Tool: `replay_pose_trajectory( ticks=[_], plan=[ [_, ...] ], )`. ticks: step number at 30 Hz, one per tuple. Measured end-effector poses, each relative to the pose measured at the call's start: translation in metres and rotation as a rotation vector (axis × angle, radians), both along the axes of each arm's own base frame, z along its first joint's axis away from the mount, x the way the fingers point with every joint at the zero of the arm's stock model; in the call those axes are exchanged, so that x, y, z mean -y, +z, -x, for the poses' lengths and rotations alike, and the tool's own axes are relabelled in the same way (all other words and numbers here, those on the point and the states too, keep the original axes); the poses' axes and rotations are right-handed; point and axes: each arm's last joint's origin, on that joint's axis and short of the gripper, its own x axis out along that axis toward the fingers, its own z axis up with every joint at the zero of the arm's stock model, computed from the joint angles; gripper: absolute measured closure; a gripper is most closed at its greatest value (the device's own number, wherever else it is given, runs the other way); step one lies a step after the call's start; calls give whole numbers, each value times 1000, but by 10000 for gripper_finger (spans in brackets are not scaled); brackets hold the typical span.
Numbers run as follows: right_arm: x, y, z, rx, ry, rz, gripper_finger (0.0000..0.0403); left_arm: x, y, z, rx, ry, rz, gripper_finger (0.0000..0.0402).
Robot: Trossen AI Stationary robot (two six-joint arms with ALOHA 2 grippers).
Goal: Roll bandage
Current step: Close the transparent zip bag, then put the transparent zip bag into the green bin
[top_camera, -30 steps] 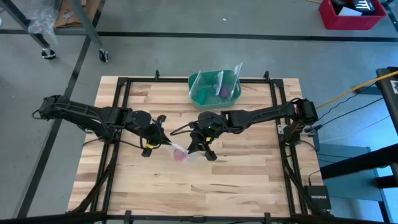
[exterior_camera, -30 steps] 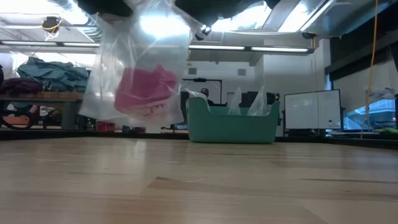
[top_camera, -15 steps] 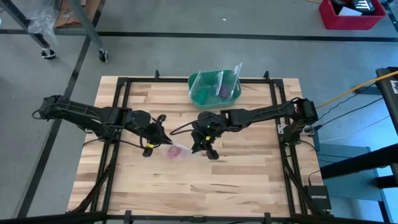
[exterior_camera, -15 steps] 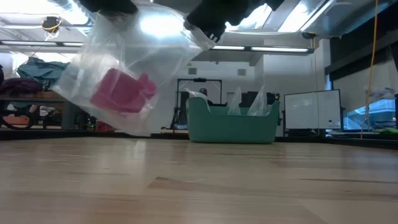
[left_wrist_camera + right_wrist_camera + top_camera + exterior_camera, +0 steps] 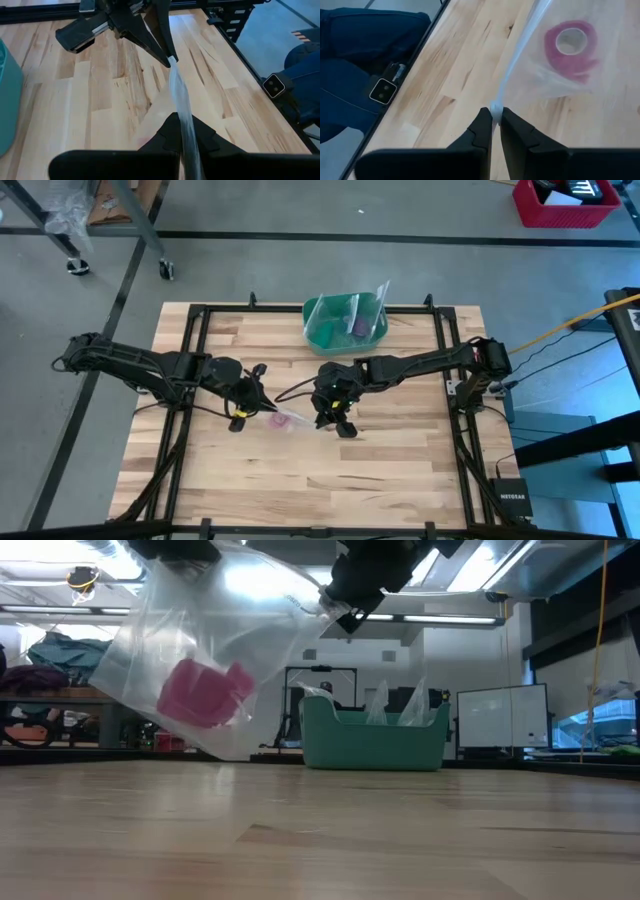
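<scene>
One clear crinkly plastic bag (image 5: 215, 650) hanging above pale wooden table (image 5: 320, 830), both grippers pinching it; one bright pink bandage roll (image 5: 200, 692) sitting inside bag, clear of tabletop; left gripper (image 5: 258, 402) clamping jaws together on one bag edge; right gripper (image 5: 492, 117) squeezing jaws nearly shut on opposite edge, film stretching between them; one green plastic bowl (image 5: 375, 740) standing farther back, holding more clear bags.

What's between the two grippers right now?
In the low view, the clear plastic bag hangs between the left gripper and right gripper, pink bandage roll inside.
</scene>
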Motion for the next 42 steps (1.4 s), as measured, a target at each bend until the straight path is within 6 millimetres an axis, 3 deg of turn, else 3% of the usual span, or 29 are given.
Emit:
replay_pose_trajectory(
  ticks=[4,11,18,24,29,36,42],
  plan=[
    [0,1,-1,24,5,10,352,0,0,0,1,0,0,401],
    [1,3,-5,59,-59,35,256,0,0,0,1,1,2,401],
    [23,10,-4,82,-105,22,199,-1,0,0,-5,44,22,402],
    [52,50,13,244,-173,116,194,-3,2,-1,9,157,46,401],
    [74,89,38,400,-236,246,194,-13,19,-10,208,277,59,401],
    [97,135,81,551,-350,450,194,-47,46,-16,516,544,64,401],
    [111,163,115,628,-471,660,193,-81,40,-38,623,717,80,401]
  ],
)
